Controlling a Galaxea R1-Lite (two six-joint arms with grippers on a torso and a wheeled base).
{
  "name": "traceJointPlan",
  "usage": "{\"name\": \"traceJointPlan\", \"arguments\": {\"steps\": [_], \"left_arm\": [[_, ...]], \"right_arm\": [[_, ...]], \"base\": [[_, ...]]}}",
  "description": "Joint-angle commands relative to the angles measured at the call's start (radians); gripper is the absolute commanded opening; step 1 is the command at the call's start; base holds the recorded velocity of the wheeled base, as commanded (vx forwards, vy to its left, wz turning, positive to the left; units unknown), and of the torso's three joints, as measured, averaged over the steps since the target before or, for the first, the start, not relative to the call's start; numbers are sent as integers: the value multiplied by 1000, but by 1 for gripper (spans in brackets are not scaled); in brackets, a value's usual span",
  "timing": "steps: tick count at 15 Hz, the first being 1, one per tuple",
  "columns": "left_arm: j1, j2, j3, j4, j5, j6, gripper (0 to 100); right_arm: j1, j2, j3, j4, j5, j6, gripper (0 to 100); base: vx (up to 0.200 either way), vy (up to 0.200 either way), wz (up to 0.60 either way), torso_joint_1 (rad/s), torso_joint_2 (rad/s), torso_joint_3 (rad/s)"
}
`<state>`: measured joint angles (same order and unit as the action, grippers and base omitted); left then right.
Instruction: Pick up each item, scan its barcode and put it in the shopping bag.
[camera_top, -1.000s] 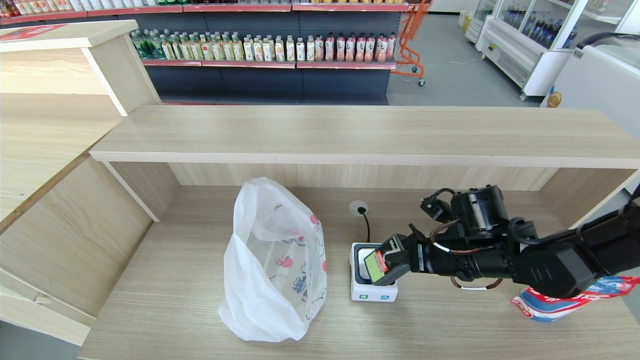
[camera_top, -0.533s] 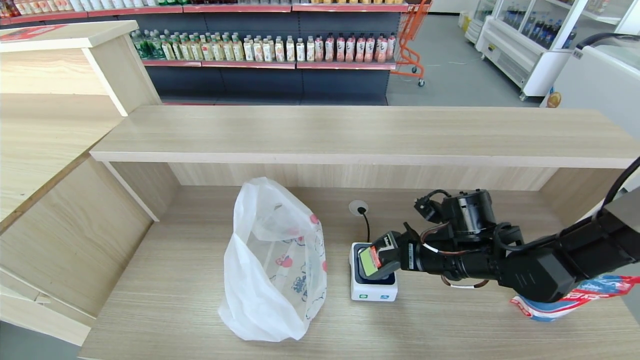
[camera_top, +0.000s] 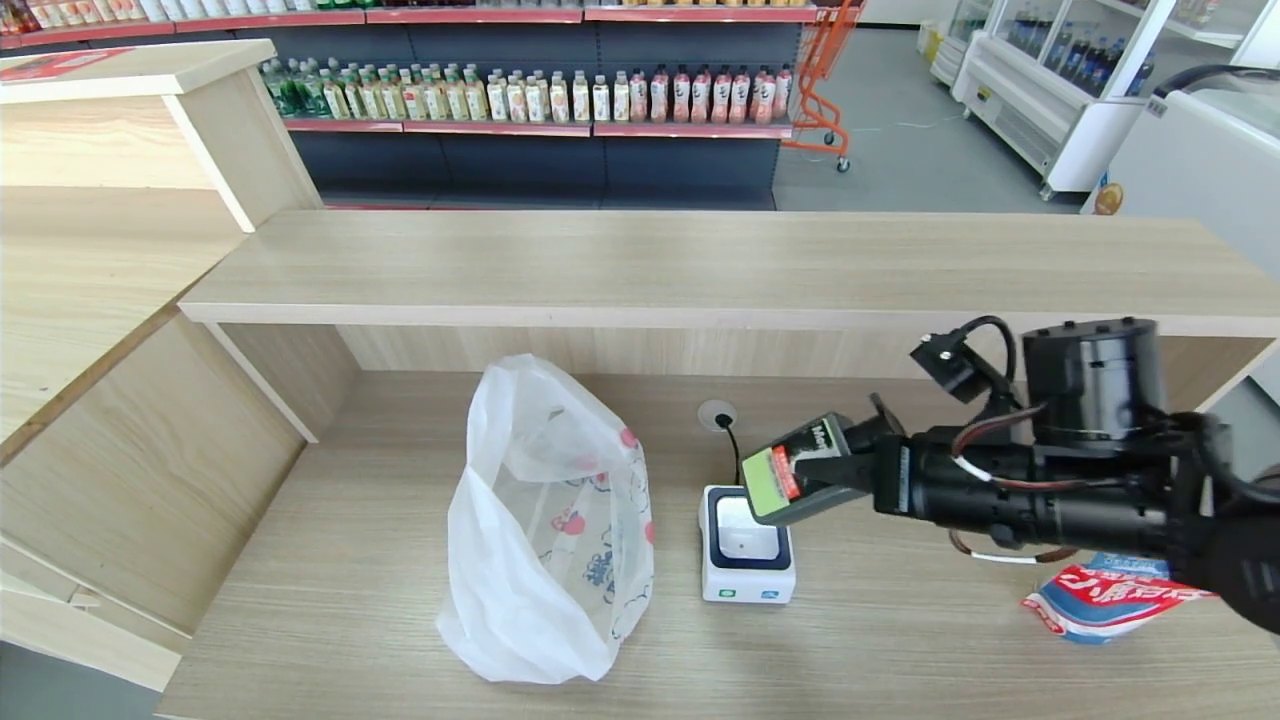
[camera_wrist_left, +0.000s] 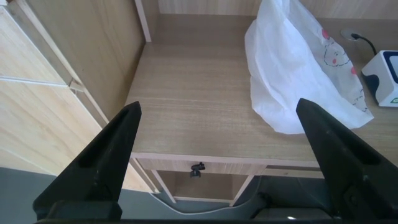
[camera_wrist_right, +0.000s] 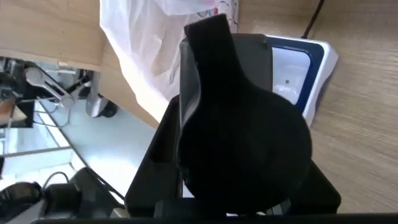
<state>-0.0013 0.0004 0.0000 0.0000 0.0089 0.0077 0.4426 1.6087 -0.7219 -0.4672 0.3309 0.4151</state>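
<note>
The small dark box with a green and red end (camera_top: 790, 472) is up in the air, a little right of the middle of the head view. The right gripper (camera_top: 822, 466) pinches it, one finger on each side. The box is held at a tilt. Its long way runs left to right, and the green end points left and a bit down. Just under that end sits the white and blue scanner (camera_top: 747, 548) on the light wood counter (camera_top: 900, 660). The box hangs over it and does not touch it.

The thin white plastic shopping bag (camera_top: 545, 520) stands just left of the scanner. So from the box, the bag is to the left and lower down. Its mouth looks open near the top. I think the box must go left next, green end first, and drop in. The right arm is the near one, since it has the box.

The left gripper (camera_wrist_left: 219, 109) is near the counter's front edge, on the bag's side. Its fingers are spread wide with nothing in them. A red, white and blue snack packet (camera_top: 1105, 600) lies at the lower right, not yet scanned, I think.
</note>
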Motion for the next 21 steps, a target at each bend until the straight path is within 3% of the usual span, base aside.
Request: {"name": "traceJointPlan", "arguments": {"steps": [1, 6, 11, 15, 21], "left_arm": [[0, 0, 0, 0, 0, 0, 100], [0, 0, 0, 0, 0, -2, 100], [0, 0, 0, 0, 0, 0, 100], [0, 0, 0, 0, 0, 0, 100], [0, 0, 0, 0, 0, -3, 100]], "right_arm": [[-28, -233, 144, 25, -1, -141, 0], [-88, -377, 219, 130, -13, -141, 0], [-123, -369, 213, 131, -9, -118, 0], [-125, -368, 210, 131, -9, -82, 0], [-125, -349, 168, 133, -15, 177, 0]], "base": [[0, 0, 0, 0, 0, 0], [0, 0, 0, 0, 0, 0], [-200, 0, 0, 1, 4, 3], [0, 0, 0, 0, 0, 0], [0, 200, 0, 10, 6, 2]]}}
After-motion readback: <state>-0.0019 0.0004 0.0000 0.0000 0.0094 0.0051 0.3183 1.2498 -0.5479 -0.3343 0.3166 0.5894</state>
